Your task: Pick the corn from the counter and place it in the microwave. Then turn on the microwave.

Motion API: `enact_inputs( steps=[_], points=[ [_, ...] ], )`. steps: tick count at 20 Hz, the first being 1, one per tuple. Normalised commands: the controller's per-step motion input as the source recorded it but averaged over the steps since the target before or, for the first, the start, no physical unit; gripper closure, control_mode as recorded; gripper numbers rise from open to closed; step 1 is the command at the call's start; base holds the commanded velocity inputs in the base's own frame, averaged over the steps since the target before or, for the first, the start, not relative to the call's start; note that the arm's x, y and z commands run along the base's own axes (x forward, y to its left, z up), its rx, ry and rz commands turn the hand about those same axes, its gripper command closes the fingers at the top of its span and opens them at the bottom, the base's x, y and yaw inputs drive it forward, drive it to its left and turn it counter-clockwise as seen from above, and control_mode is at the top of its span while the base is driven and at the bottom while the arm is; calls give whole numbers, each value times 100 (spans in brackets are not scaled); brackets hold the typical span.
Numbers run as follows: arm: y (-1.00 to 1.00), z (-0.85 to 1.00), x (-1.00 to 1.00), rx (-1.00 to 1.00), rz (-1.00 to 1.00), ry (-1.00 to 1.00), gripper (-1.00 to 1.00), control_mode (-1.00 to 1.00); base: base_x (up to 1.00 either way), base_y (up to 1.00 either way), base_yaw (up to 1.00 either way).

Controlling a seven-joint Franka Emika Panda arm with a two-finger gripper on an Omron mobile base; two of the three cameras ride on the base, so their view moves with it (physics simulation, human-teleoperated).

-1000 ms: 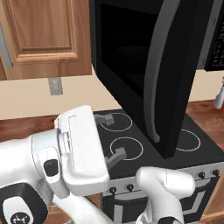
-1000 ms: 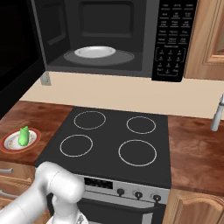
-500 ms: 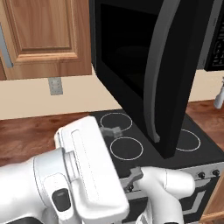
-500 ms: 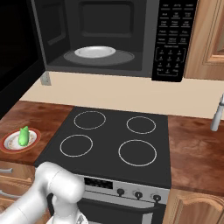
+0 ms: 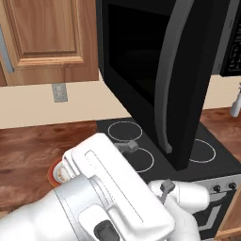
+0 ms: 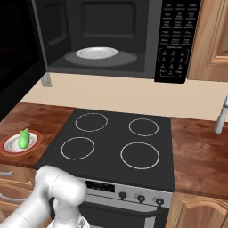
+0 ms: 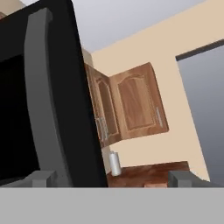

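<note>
Corn (image 6: pixel 24 138): upright on plate (image 6: pixel 10 147), bench (image 6: pixel 31 116) left of stove.
Oven (image 6: pixel 111 40): door swung wide.
Pincer (image 7: pixel 111 178): released, aimed away.
Tip: swing down-left, grip cob mid-body.

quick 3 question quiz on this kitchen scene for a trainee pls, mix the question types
1. True or false: the microwave door is shut.
2. What does the corn rest on? A) stovetop B) red-rimmed plate C) microwave dish
3. Fill in: the claw fingers stand ___, holding nothing.

Key: 1 false, the door hangs open. 2 B, on the counter left of the stovetop. 3 open.
</note>
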Motion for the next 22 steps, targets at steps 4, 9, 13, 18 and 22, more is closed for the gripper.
enact_inputs(
  steps=[4,9,13,18,22],
  points=[
    [-31,-4,-13,0,25,0,-100,-100,0,0,0],
    [-38,0,-8,0,24,0,-100,-100,0,0,0],
    [-41,0,-7,0,23,0,-100,-100,0,0,0],
    [-40,0,-9,0,24,0,-100,-100,0,0,0],
    [-38,0,-6,0,24,0,-100,-100,0,0,0]
  ],
)
